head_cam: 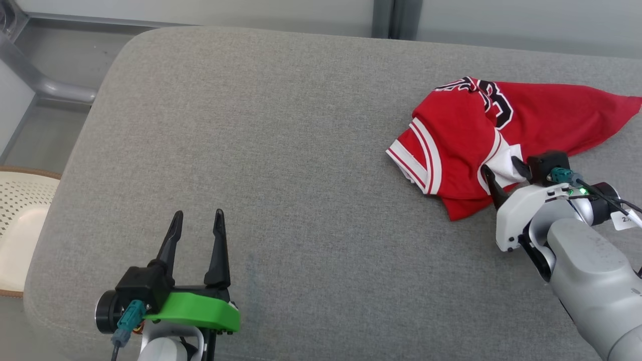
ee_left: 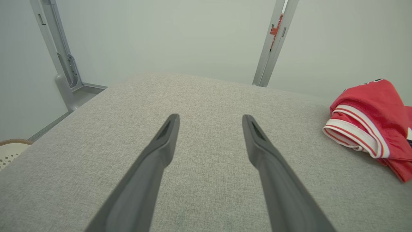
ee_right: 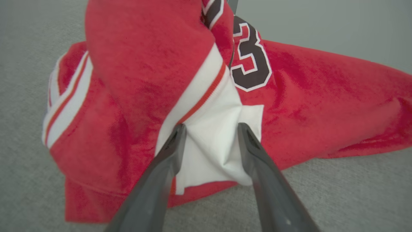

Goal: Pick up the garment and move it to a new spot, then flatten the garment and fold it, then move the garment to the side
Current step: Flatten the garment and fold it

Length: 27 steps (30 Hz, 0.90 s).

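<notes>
near left of grey pad (head_cam: 301, 150): left gripper (head_cam: 198, 212) spread wide, holding nothing. far right of pad: red garment (head_cam: 546, 120) crumpled, unlifted; right gripper (ee_right: 211, 126) spread astride its white fold, not yet pinching. lifting, moving, flattening, folding all left.

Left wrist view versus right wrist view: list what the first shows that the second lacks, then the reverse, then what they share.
Left wrist view: left gripper, jaws wide apart over bare cushion; metal posts; a basket rim at lower left.
Right wrist view: right gripper, jaws apart astride a white patch; a dark numeral 3.
Both: the red jersey with white-striped trim, lying on the grey cushion.
</notes>
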{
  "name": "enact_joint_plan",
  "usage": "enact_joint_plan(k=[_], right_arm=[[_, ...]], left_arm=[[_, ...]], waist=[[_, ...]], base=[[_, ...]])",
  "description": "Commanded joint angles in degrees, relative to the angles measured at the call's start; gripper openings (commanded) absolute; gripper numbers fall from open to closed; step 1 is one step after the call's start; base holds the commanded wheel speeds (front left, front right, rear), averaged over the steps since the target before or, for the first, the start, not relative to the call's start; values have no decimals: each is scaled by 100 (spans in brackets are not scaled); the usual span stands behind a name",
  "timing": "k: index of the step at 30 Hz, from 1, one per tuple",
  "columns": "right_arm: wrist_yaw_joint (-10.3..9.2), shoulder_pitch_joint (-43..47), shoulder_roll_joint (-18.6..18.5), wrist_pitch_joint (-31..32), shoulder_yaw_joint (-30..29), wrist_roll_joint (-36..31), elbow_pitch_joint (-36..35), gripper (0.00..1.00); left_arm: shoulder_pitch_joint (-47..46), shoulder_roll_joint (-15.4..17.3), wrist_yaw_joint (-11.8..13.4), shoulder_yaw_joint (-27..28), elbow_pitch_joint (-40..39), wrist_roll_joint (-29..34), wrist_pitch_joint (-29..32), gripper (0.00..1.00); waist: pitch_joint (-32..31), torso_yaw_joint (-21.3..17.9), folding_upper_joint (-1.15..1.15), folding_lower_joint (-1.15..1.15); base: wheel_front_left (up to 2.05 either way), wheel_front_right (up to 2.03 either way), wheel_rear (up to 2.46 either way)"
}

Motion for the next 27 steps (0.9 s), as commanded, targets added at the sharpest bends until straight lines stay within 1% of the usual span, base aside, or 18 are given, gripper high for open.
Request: enact_joint_plan(k=[1,6,10,14,17,21,24,27], right_arm=[[-8,-36,-1,-31,129,81,-47,0],[-8,-91,-73,-48,465,265,-433,0],[-8,-12,-100,-50,592,353,-1141,0],[-8,94,0,-50,826,412,-1880,0],[-8,92,182,-51,1051,450,-2333,0],[-8,67,550,-50,1339,657,-2653,0],[-8,-57,821,-50,1591,797,-2588,0],[-7,-174,1079,-49,1782,962,-2361,0]], left_arm=[[-64,11,4,25,-3,60,-2,100],[-8,10,34,64,13,30,-2,100],[38,9,37,89,1,-5,-2,100],[76,9,50,119,-14,-15,-2,100],[84,9,50,127,-15,-43,-2,100],[62,9,55,116,-2,-83,-2,100],[68,8,60,98,5,-122,-2,100],[58,9,71,64,7,-144,-2,100]], waist=[[30,51,0,0],[-56,-4,0,0],[-137,-93,0,0],[-207,-177,0,0],[-247,-200,0,0],[-305,-155,0,0],[-347,-64,0,0],[-370,50,0,0]], base=[[0,0,0],[0,0,0],[0,0,0],[0,0,0],[0,0,0],[0,0,0],[0,0,0],[0,0,0]])
